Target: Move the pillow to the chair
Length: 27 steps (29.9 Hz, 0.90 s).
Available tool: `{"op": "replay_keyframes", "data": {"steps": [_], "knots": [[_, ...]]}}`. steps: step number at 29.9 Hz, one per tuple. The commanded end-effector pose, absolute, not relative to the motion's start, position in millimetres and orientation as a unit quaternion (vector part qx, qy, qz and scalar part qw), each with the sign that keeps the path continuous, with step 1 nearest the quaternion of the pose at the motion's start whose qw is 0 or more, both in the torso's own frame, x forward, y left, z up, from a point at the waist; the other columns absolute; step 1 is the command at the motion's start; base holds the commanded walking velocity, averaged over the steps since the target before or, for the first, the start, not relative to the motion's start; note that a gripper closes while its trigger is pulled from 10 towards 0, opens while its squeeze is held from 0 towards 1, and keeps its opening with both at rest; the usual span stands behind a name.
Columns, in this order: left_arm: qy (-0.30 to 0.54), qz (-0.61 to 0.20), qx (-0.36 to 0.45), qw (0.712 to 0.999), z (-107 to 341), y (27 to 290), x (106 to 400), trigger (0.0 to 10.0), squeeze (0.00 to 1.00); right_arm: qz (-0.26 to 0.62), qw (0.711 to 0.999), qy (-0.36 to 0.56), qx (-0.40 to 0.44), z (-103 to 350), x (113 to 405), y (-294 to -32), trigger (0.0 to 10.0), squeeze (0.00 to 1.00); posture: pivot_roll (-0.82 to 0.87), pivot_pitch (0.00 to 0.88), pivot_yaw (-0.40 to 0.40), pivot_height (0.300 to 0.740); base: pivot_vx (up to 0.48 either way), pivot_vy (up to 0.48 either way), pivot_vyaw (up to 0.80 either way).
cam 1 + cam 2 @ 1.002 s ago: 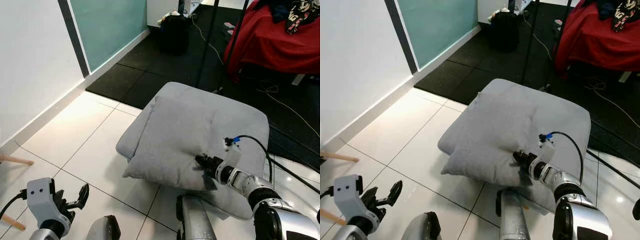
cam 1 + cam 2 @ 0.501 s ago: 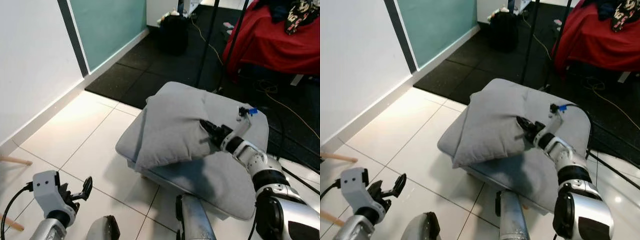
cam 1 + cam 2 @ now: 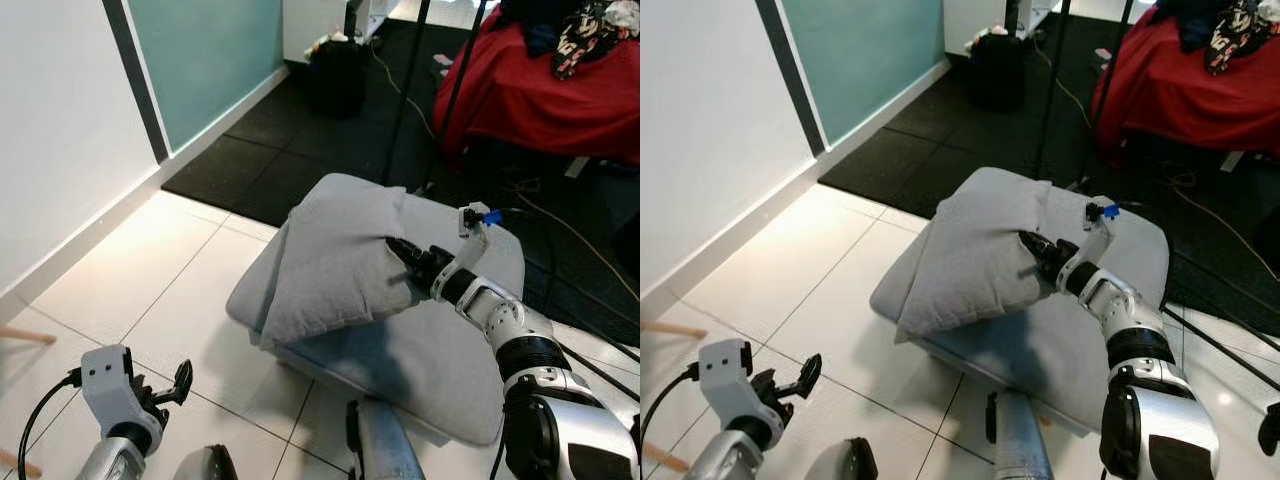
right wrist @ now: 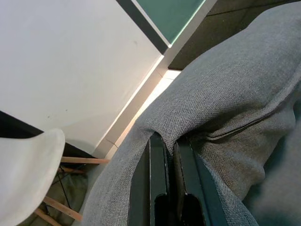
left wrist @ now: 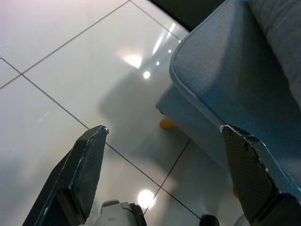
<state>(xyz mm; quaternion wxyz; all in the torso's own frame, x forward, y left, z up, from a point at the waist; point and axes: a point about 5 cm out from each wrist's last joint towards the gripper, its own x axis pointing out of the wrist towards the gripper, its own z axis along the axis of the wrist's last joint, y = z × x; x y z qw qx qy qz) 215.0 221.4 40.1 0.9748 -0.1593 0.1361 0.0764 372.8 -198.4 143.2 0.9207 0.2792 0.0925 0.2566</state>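
A grey square fabric ottoman point(image 3: 440, 350) stands on the white tiled floor point(image 3: 150, 290), beneath the right end effector point(image 3: 396, 250). On it, lifted at one side, lies the grey fabric pillow point(image 3: 335, 265), a fold of which that end effector pinches between its pressed-together fingers. The right wrist view adds a white plastic chair with wooden legs point(image 4: 26, 174) beyond the pillow, by the white wall point(image 4: 61, 61). The left end effector point(image 5: 164, 165) hangs low over the tiles near the ottoman's edge, fingers spread wide.
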Motion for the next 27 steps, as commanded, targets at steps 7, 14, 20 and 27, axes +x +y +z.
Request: {"op": "replay_keyframes", "data": {"steps": [7, 14, 20, 27], "knots": [[0.141, 0.088, -0.163, 0.972, 34.4, 220.5, 214.1, 10.0, 0.00, 0.297, 0.914, 0.033, 0.276, 177.9, 381.9, -187.9, 0.0, 0.00, -0.12, 0.115, -0.039, 0.635, 0.000, 0.000, 0.00], [0.148, 0.092, -0.162, 0.971, 28.9, 219.9, 214.0, 10.0, 0.00, 0.296, 0.915, 0.051, 0.271, 166.2, 379.0, -185.3, 0.0, 0.00, -0.12, 0.109, -0.039, 0.663, 0.000, 0.000, 0.00], [0.150, 0.093, -0.164, 0.971, 27.2, 218.6, 213.2, 10.0, 0.00, 0.299, 0.913, 0.058, 0.271, 161.6, 377.2, -181.9, 0.0, 0.00, -0.12, 0.106, -0.037, 0.682, 0.000, 0.000, 0.00], [0.138, 0.081, -0.163, 0.974, 29.2, 217.4, 214.5, 10.0, 0.00, 0.301, 0.912, 0.069, 0.271, 153.4, 374.4, -174.3, 0.0, 0.00, -0.11, 0.093, -0.033, 0.701, 0.000, 0.000, 0.00]]}}
